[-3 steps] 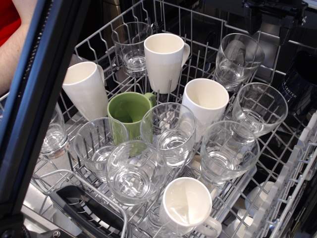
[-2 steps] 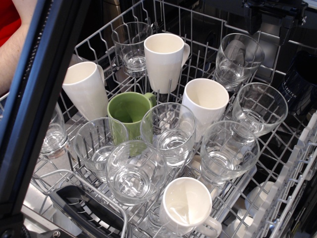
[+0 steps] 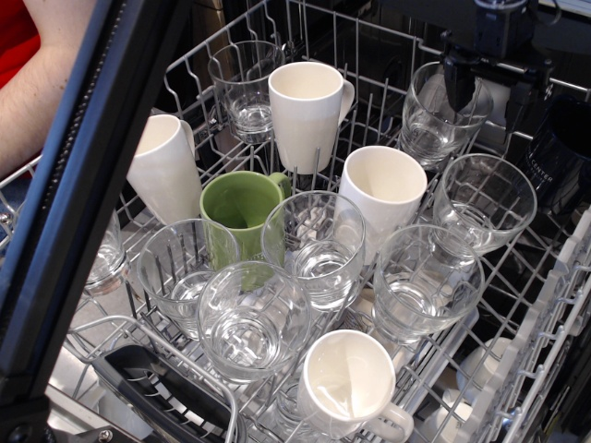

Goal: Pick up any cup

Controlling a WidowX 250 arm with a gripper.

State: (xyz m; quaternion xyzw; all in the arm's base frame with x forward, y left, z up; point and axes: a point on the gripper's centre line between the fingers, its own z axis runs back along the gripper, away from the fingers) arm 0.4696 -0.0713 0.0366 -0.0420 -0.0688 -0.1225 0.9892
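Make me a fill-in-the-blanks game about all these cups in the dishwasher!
1. The only coloured mug is ____.
2. The end effector hangs above a clear glass tumbler at the rack's far ____ corner.
3. The number of white mugs in the rack is ____.
4. The end effector's fingers are holding ____.

Missing words: green; right; four; nothing

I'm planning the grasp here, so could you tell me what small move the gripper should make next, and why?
Probably a short descent. The gripper hangs open above the back right glass, one finger over its rim and the other outside to the right, nothing held yet. Lowering would put the rim wall between the fingers; a dark mug stands close on the right.
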